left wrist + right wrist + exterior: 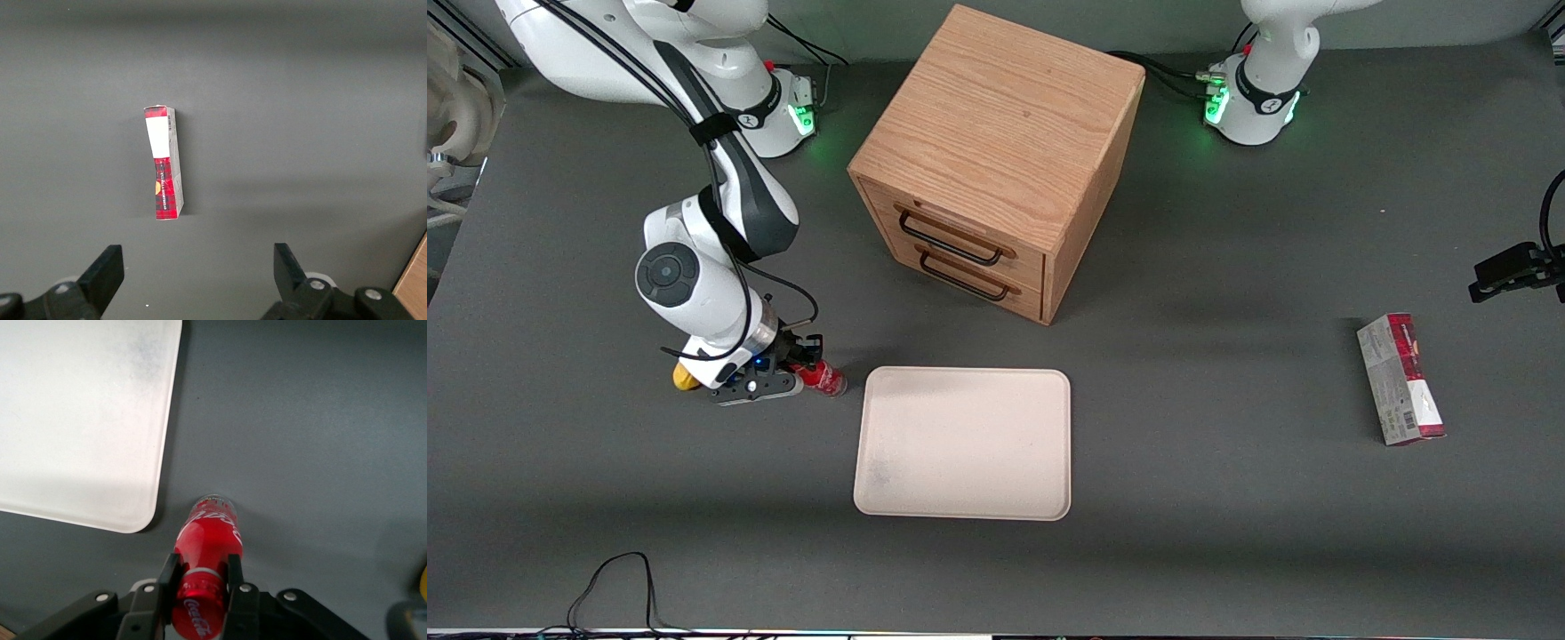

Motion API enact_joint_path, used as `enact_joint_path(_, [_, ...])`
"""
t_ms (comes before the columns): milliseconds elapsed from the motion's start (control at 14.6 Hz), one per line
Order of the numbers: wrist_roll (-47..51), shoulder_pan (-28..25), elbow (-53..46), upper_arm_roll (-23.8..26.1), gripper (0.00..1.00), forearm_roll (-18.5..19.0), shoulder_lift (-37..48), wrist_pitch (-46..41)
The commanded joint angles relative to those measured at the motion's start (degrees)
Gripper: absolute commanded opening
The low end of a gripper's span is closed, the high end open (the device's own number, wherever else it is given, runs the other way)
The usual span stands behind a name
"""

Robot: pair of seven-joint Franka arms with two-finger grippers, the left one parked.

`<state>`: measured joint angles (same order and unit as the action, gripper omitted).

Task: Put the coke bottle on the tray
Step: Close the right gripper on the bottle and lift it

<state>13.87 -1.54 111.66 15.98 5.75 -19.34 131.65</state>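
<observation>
The gripper (199, 581) is closing on the bottle (204, 570), which stands on the counter (1227, 533) between its fingers, just beside the tray (963, 442).

- From my front view, the gripper (796, 369) and wrist hide the capped end of the coke bottle (824, 380); most of its red body shows.
- The same wrist covers most of the yellow object (683, 378).
- In the wrist view, the frame edge cuts off the tray (87, 420).
- I can't read the carton's (1401, 379) small print.
</observation>
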Motion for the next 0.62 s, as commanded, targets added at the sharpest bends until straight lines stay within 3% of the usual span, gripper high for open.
enact_joint_path(0, [3.2,0.3,0.6,0.4,0.00,0.7,1.3,0.3])
enact_joint_path(549, [11.4,-0.2,-14.5,0.4,0.00,0.8,1.5,-13.1])
